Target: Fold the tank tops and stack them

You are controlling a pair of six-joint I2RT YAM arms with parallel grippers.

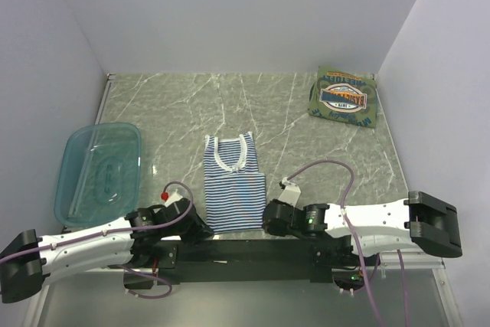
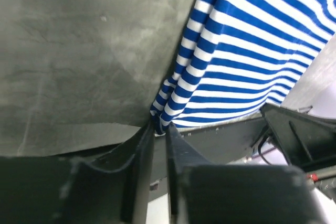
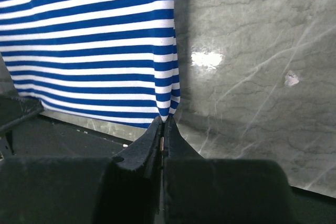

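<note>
The navy-and-white striped tank top [image 1: 233,181] lies flat in the middle near the front edge, neck away from me. My left gripper [image 1: 204,225] is shut on its near left hem corner, seen in the left wrist view [image 2: 159,127]. My right gripper [image 1: 267,217] is shut on its near right hem corner, seen in the right wrist view [image 3: 166,120]. The striped cloth also fills part of the wrist views [image 2: 252,51] [image 3: 89,40]. The olive-green tank top [image 1: 344,97] with the oval graphic lies folded at the back right. The teal-blue tank top is out of view.
A translucent teal plastic tub [image 1: 99,172] stands at the left. The grey marble table [image 1: 176,112] has white walls on three sides. A black rail [image 1: 237,250] runs along the front edge between the arm bases.
</note>
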